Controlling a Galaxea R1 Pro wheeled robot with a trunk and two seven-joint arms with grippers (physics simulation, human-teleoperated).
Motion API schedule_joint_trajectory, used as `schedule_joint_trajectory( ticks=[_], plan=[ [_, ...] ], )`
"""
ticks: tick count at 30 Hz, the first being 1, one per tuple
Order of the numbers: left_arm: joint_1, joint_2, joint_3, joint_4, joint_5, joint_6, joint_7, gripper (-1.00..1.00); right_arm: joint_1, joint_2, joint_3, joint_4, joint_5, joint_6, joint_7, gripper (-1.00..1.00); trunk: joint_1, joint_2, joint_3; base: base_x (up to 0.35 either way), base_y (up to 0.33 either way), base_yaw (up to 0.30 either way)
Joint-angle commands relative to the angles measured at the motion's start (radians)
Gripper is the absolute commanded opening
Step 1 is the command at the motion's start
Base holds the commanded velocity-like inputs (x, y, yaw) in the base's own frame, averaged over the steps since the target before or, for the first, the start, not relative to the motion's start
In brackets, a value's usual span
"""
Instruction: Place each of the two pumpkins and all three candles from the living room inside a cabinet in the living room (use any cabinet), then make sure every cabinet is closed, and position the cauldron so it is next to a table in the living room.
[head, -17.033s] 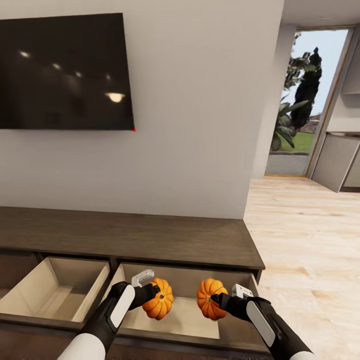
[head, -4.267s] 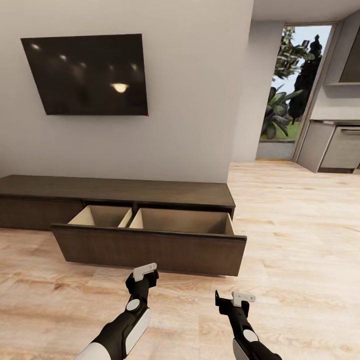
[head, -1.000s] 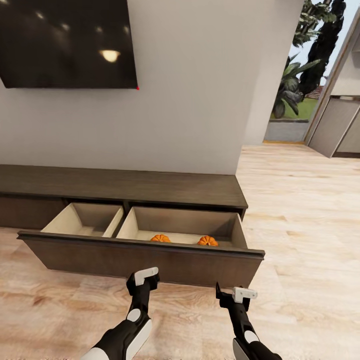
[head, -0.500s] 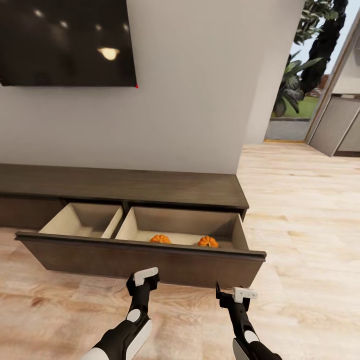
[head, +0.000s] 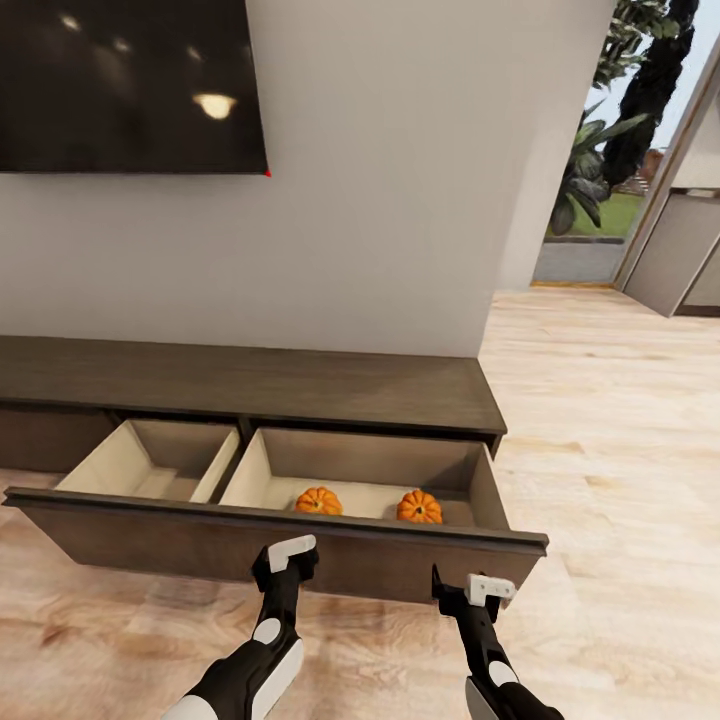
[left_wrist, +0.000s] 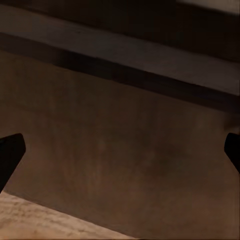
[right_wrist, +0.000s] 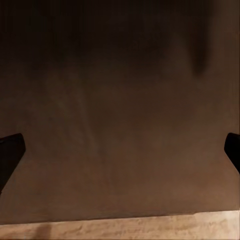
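**Head view: two pumpkins in the open drawer, my fingers spread and empty**

Head view looks down on a long, low dark brown wood-grain cabinet (head: 250, 385) standing against a plain pale grey wall (head: 390, 200). Its flat top surface carries nothing that I can see. A wide drawer front (head: 200, 545) is pulled out toward me, and behind it are two pale beige compartments side by side. The right compartment (head: 370, 475) holds the two small bright orange ribbed pumpkins: one (head: 318, 501) toward its middle, the other (head: 419, 507) nearer its right wall, apart from each other and both close behind the drawer front. The left compartment (head: 150, 460) shows only its bare beige walls and floor.

A large black wall-mounted screen (head: 120, 85) hangs above the cabinet on the left and reflects ceiling lights. Light wood plank floor (head: 620, 450) runs off to the right toward a tall glazed opening (head: 620, 150) with green plants outside.

My left fingers (head: 287, 559) are raised just in front of the drawer front, below the left pumpkin; my right fingers (head: 470, 590) sit lower and further right, near the drawer front's right end. Whether either one touches the wood I cannot tell.

In the left wrist view my dark fingertips (left_wrist: 10, 155) stand at the far edges, spread wide, with only brown wood grain between them. The right wrist view is the same: fingertips (right_wrist: 10, 152) wide apart, gripping nothing, facing the dark drawer front with a strip of floor beneath.
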Motion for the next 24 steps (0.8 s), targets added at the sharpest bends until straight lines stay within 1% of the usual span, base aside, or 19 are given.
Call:
schedule_joint_trajectory(
  ticks=[1, 8, 24],
  plan=[
    [-0.001, 0.001, -0.008, 0.000, 0.008, -0.005, 0.007, 1.00, -0.001, -0.001, 0.009, 0.001, -0.009, -0.004, -0.005, 1.00, 0.000, 0.000, -0.001, 0.206, 0.000, 0.000],
    [-0.001, 0.001, -0.008, 0.000, 0.007, -0.005, 0.007, 1.00, -0.001, -0.001, 0.009, 0.001, -0.009, -0.004, -0.005, 1.00, 0.000, 0.000, -0.001, 0.231, 0.000, 0.000],
    [-0.001, 0.001, -0.008, 0.000, 0.007, -0.005, 0.007, 1.00, -0.001, -0.001, 0.009, 0.001, -0.009, -0.004, -0.005, 1.00, 0.000, 0.000, -0.001, 0.286, 0.000, 0.000]
  ],
)
